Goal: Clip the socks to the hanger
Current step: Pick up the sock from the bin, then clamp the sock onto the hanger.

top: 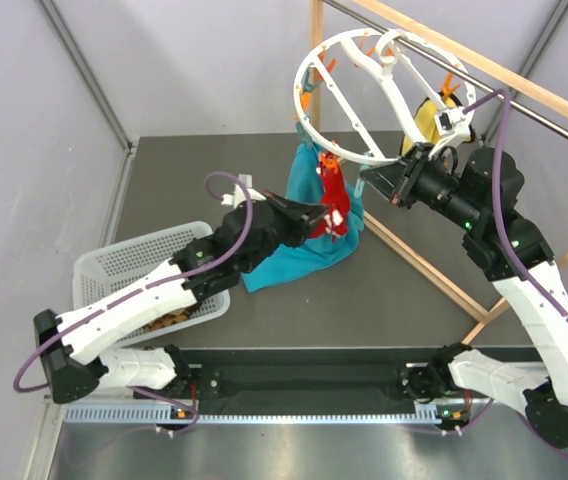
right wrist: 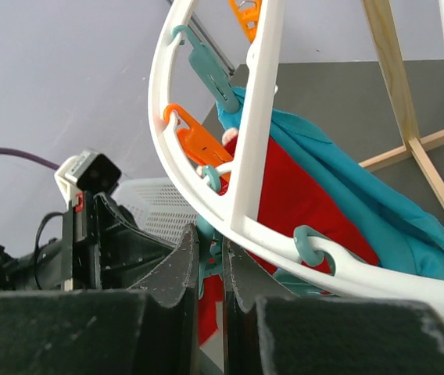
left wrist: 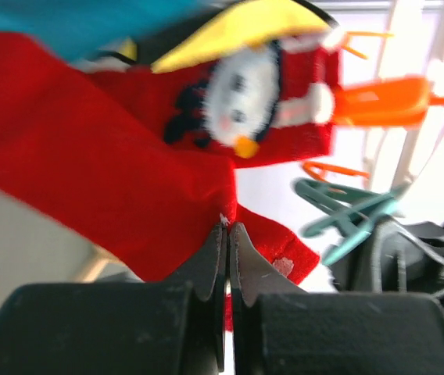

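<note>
**Inspector:** Left side, report.

**Operator:** My left jaws are clenched on the lower edge of the red sock (top: pixel 334 210), pinching the fabric flat between them. The sock carries a small white-faced figure near its cuff, and an orange clip (left wrist: pixel 378 101) sits at that cuff.

**Inspector:** Where does the sock hang?

**Operator:** From the near-left rim of the hanger (top: pixel 362 160), the white ring with cross spokes. The sock lies against the teal cloth (top: pixel 299 250), which hangs from the same rim and reaches down to the table (top: pixel 364 320).

**Inspector:** Right side?

**Operator:** My right jaws are closed tight at the ring's near-right rim, with a teal clip (top: pixel 376 175) gripped in the narrow gap between them. One white spoke meets the rim just above that gap.

**Inspector:** Position of the hanger itself?

**Operator:** Tilted, at the far right of the scene, its hook up by the wooden rail frame (top: pixel 524 85). A yellow cloth (top: pixel 426 118) hangs on the hanger's right side.

**Inspector:** Anything else on the table?

**Operator:** A white mesh basket (top: pixel 114 265) stands at the near left, under my left arm. Something tan shows inside; I cannot tell what it is.
</note>
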Tool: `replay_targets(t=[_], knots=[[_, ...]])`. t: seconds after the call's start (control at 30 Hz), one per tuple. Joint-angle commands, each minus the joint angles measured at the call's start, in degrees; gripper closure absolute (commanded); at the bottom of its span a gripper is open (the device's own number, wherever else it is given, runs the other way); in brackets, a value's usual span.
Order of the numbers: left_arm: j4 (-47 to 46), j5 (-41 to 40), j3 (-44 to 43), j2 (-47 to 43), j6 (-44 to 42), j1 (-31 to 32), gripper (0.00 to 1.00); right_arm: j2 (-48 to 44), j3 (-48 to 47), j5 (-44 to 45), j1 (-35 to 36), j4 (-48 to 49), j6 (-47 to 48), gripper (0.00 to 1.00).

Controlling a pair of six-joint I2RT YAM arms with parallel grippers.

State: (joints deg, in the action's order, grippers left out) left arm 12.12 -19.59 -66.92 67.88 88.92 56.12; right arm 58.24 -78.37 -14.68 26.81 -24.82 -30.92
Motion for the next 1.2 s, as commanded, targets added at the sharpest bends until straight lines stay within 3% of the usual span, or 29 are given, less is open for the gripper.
replay_targets(t=[0.0, 0.2, 0.47, 1.17], knots=[[-6.94, -7.82, -6.38, 2.51, 8.53, 3.03, 1.00, -0.93, 0.15, -2.03, -0.26, 3.72, -1.07, 1.00], [-7.29, -10.36, -7.00, 6.48, 16.01, 4.17, 1.00, -1.20, 0.94, -1.23, -0.26, 5.22, -0.81, 1.00], [-2.11, -15.38, -7.09, 5.51, 17.77, 5.14, 1.00, -2.78, 0.76, 0.00, -0.26, 4.78, 0.06, 1.00], [4.05, -14.59, -13.06, 10.61, 24.54, 5.32, 1.00, -2.95, 3.57, -0.79, -0.18, 6.36, 0.95, 1.00]])
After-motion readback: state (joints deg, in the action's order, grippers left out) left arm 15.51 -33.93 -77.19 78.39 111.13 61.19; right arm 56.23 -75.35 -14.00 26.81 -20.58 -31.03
